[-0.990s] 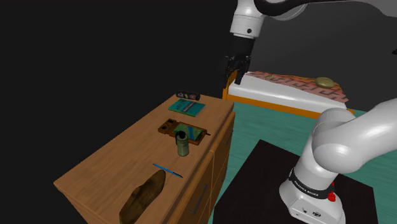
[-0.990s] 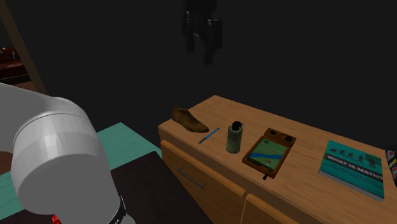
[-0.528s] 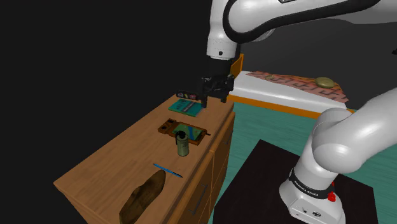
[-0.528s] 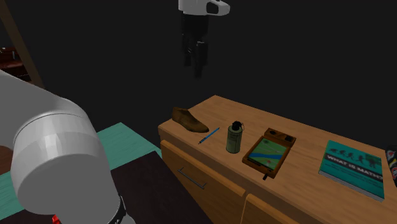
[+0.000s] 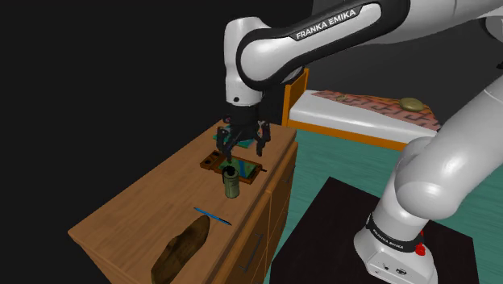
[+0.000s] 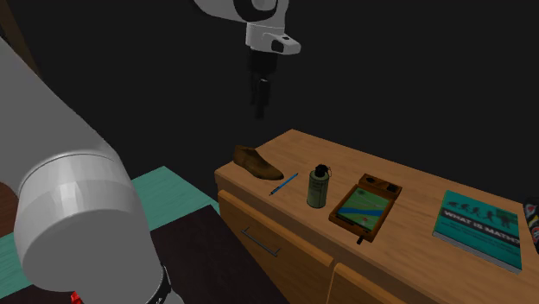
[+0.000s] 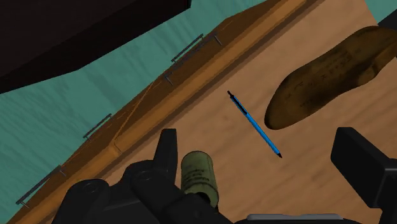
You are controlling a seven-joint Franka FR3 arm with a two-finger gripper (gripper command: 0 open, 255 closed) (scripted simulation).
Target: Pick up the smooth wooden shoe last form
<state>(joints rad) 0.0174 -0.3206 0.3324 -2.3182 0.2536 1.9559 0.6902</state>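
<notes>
Over the canister (image 5: pixel 231 181), the tool (image 5: pixel 243 150), jaws apart

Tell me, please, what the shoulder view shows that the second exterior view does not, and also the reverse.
Shoulder view: the bed with its orange frame, beyond the dresser. Second exterior view: the teal book with its cover and title in plain sight. Both: the wooden dresser, the brown shoe last near one end, the blue pen, the green bottle, the tray, and the open tool over the dresser.
</notes>
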